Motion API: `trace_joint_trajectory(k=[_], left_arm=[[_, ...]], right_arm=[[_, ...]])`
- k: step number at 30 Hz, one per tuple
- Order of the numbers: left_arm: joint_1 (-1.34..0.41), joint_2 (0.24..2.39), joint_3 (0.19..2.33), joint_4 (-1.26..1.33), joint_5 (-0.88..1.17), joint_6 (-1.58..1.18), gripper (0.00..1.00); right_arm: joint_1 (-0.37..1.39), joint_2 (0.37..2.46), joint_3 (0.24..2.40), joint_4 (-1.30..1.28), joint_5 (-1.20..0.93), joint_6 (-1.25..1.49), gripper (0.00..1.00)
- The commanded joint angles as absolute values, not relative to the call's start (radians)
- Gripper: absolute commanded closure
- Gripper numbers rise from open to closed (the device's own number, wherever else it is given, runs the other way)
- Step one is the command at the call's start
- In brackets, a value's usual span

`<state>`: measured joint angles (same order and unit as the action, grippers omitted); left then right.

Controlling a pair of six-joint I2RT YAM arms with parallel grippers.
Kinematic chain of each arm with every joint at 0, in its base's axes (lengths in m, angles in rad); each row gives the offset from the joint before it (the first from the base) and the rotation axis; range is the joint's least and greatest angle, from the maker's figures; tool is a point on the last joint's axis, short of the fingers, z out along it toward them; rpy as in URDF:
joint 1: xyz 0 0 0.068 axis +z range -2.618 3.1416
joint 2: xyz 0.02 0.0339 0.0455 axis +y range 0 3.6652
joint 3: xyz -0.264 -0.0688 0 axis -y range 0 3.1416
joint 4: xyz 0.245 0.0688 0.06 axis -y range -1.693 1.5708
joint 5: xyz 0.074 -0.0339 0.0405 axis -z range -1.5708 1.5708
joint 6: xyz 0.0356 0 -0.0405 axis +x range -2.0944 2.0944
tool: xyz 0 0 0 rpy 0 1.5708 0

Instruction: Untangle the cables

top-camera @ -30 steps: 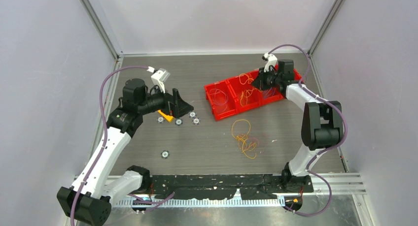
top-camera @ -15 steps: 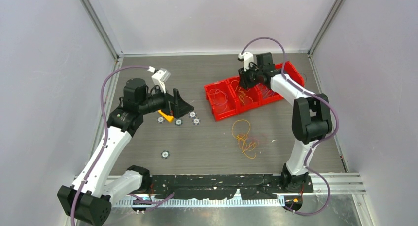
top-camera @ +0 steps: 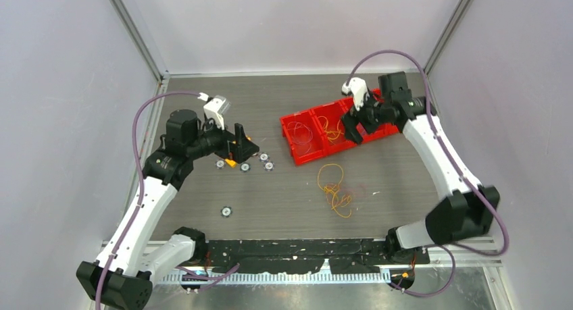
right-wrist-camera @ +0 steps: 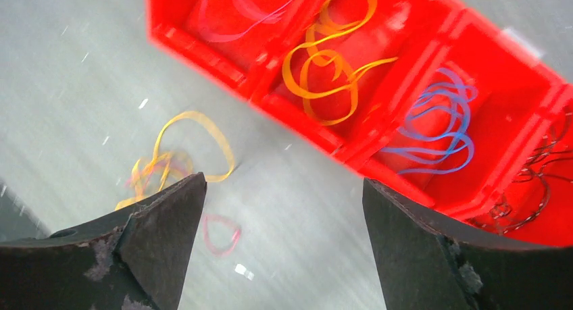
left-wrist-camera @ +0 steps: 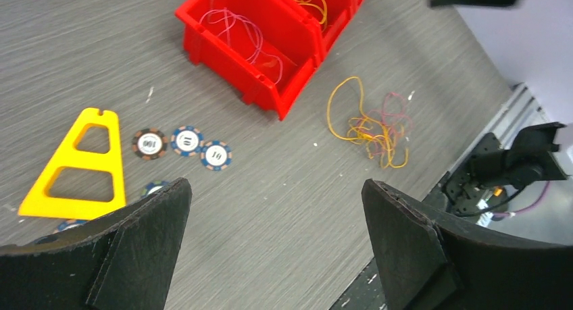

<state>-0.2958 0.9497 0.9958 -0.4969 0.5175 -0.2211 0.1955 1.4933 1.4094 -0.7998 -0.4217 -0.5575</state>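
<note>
A tangle of thin yellow-orange and reddish cables (top-camera: pixel 334 188) (left-wrist-camera: pixel 370 124) (right-wrist-camera: pixel 169 161) lies loose on the table in front of a red bin (top-camera: pixel 287 124) (left-wrist-camera: pixel 230 67) (right-wrist-camera: pixel 203 53). The bin's compartments hold sorted cables: pink (right-wrist-camera: pixel 236 13), yellow (right-wrist-camera: pixel 324 67), blue (right-wrist-camera: pixel 439 131) and black (right-wrist-camera: pixel 534 188). My right gripper (top-camera: pixel 356 124) (right-wrist-camera: pixel 284 182) hovers open and empty over the bin's near edge. A small red loop (right-wrist-camera: pixel 219 232) lies on the table between its fingers. My left gripper (top-camera: pixel 242 146) (left-wrist-camera: pixel 277 188) is open and empty at the left, well away from the tangle.
A flat yellow triangular piece (top-camera: pixel 231 161) (left-wrist-camera: pixel 78 165) and several poker chips (top-camera: pixel 257 163) (left-wrist-camera: pixel 182 142) lie under the left gripper. One chip (top-camera: pixel 226 211) sits alone nearer the front. A black-taped strip (top-camera: pixel 304 246) lines the near table edge.
The right gripper has gone from shut to open with nothing in it. Its arm swung left along the bin, then back, the elbow swinging out to the right. The left arm barely moved.
</note>
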Motion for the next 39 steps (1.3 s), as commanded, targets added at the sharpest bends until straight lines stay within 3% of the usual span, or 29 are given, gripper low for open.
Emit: trace_joint_trajectory(k=[1,7,15,19,21,23,24,26,28,33,39], left_arm=[[-0.285,0.955,1.069,-0.544,0.463,-0.158,0.0],[-0.281,0.94,1.056,-0.545,0.6,-0.123,0.01],[-0.281,0.856,0.958,-0.449,0.67,-0.208,0.0],[-0.281,0.845,0.938,-0.424,0.664,-0.23,0.0],[-0.281,0.84,0.928,-0.403,0.641,-0.249,0.0],[-0.281,0.834,0.92,-0.396,0.608,-0.269,0.0],[-0.281,0.829,0.92,-0.397,0.598,-0.268,0.0],[-0.281,0.819,0.926,-0.415,0.594,-0.235,0.0],[-0.281,0.812,0.931,-0.441,0.61,-0.179,0.0],[-0.287,0.838,0.92,-0.48,0.763,-0.044,0.0],[-0.409,0.901,0.948,-0.386,0.795,-0.039,0.0]], right_arm=[[0.251,1.372,1.273,-1.078,-0.445,-0.749,0.08],[0.409,1.336,1.06,-0.914,-0.359,-0.704,0.12],[0.457,1.549,1.051,-0.64,-0.107,-0.64,0.16],[0.462,1.614,1.039,-0.546,-0.109,-0.612,0.16],[0.463,1.637,1.034,-0.511,-0.139,-0.604,0.23],[0.462,1.641,1.026,-0.494,-0.186,-0.603,0.45],[0.463,1.63,1.024,-0.497,-0.224,-0.604,0.67],[0.463,1.576,1.026,-0.525,-0.297,-0.608,0.89],[0.462,1.476,1.036,-0.572,-0.4,-0.608,0.94],[0.464,1.19,1.124,-0.64,-0.677,-0.533,0.95],[0.519,1.148,1.291,-0.698,-0.792,-0.459,0.95]])
